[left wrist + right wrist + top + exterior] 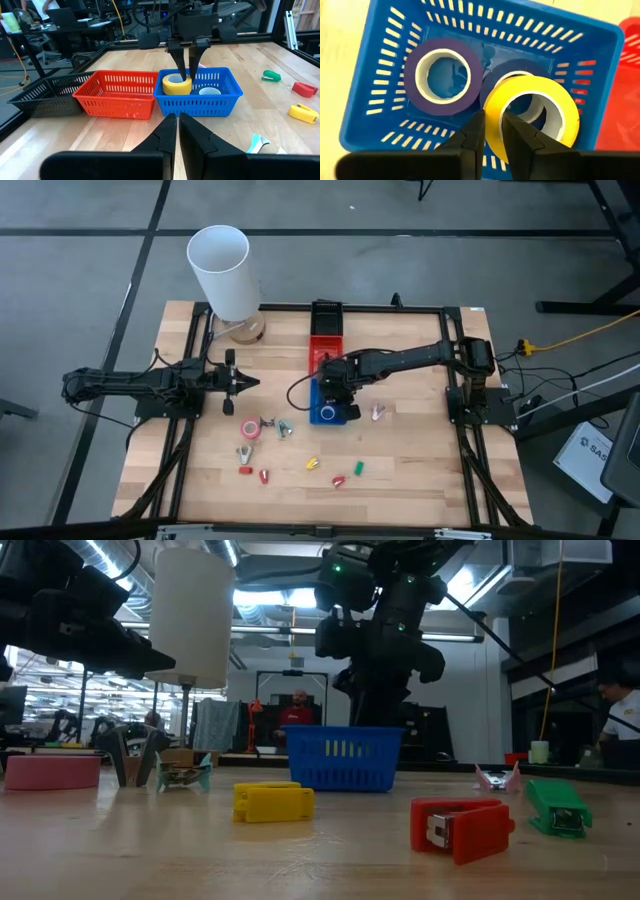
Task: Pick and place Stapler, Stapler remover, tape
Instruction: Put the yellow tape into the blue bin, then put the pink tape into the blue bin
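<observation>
My right gripper [335, 393] reaches over the blue basket [318, 416] and is not yet shut on a yellow tape roll [532, 117]. A purple roll and a dark blue one lie in the basket, one beside the yellow roll [443, 75] and one under it [520, 67]. A pink roll [250, 429] lies flat on the table. Near it are silvery staple removers [283, 427] and small yellow [272, 802], red [460, 828] and green [557, 805] staplers. My left gripper [250, 383] hovers shut, left of the baskets, touching nothing. My right gripper straddles the yellow roll's wall [492, 125], one finger [517, 135] inside the hole and one outside. The fingers come from above, pointing down [189, 67]. The roll is tilted inside the basket, over a blue roll; whether it rests on it I cannot tell.
A red basket [325, 345] and a black one [326, 310] stand in a row behind the blue basket. A tall white cylinder [222, 270] stands at the far left. Another remover [377, 412] lies right of the blue basket. Bare wood shows along the near edge.
</observation>
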Controlling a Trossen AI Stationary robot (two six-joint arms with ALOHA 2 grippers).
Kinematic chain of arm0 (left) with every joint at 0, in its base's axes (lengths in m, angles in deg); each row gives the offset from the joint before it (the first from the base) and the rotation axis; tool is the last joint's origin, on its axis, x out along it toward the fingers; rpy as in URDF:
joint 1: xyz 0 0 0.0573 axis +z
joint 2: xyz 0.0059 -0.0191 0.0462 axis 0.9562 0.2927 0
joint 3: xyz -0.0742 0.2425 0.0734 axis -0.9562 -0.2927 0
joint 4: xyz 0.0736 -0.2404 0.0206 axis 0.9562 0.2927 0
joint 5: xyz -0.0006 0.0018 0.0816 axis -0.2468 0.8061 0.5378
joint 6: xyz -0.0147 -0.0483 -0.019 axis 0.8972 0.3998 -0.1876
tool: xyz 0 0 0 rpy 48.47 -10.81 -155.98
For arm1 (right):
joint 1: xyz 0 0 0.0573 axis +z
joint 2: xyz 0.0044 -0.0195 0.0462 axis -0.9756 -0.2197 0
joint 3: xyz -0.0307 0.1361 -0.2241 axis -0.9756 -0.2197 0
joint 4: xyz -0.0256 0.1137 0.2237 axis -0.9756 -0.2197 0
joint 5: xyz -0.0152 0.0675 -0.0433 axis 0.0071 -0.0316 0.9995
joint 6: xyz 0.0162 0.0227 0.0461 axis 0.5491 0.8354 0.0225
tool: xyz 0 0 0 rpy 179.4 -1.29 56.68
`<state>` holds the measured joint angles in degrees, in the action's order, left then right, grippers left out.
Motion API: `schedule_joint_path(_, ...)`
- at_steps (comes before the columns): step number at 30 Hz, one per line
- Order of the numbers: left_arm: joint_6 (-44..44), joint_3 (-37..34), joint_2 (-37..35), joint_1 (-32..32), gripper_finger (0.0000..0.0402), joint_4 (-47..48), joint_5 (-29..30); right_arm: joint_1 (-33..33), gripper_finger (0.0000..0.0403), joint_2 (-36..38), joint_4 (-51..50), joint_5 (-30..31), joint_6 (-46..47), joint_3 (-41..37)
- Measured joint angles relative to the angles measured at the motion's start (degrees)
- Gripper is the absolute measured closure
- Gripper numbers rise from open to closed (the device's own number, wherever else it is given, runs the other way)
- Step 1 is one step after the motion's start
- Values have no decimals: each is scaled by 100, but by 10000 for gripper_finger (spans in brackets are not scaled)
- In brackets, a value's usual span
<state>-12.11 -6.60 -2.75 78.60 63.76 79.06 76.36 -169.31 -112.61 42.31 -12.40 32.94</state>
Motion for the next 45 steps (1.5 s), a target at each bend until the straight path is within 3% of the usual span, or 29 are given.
schedule_joint_path(5,0,0,0,0,384,0,0,-7,325,0,15,-218,195,0)
schedule_joint_path(10,0,0,0,0,386,1,0,-7,267,0,93,-204,209,0)
schedule_joint_path(15,-2,2,-1,0,384,1,0,-7,206,0,95,187,200,3)
schedule_joint_path(20,-1,0,0,0,386,2,0,-2,183,0,32,204,210,142)
schedule_joint_path(36,-2,0,0,-1,386,1,0,126,219,26,-1043,110,535,679)
schedule_joint_path(45,0,0,-2,-1,386,0,0,363,280,442,-1215,393,391,669)
